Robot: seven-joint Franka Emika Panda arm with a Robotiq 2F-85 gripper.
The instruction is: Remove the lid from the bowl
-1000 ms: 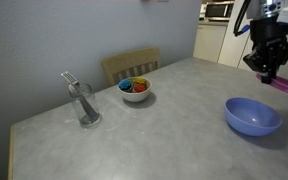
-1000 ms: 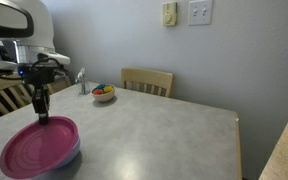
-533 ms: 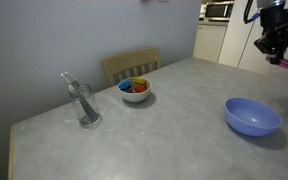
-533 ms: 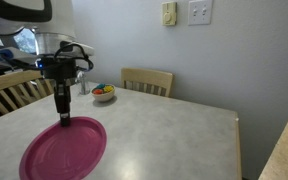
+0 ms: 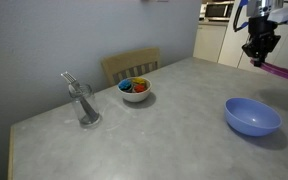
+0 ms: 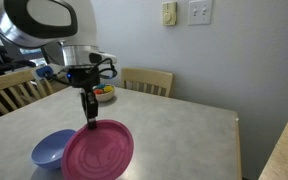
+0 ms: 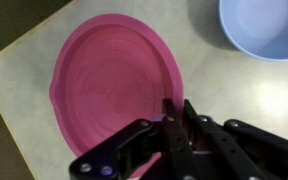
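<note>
Wrist view: pincer [image 7: 176,108] clamped on lid [image 7: 109,80], now beside the uncovered bowl [image 7: 264,25], no longer over it.

The magenta-pink lid [image 6: 99,150], a wide flat disc with faint concentric rings, is hanging tilted in the air, clear of the bowl [image 5: 252,116], with its rim pinched in the hand [image 7: 176,112]. The light blue bowl is sitting upright and uncovered on the tabletop [image 5: 154,130], off to one side of the lid.
</note>
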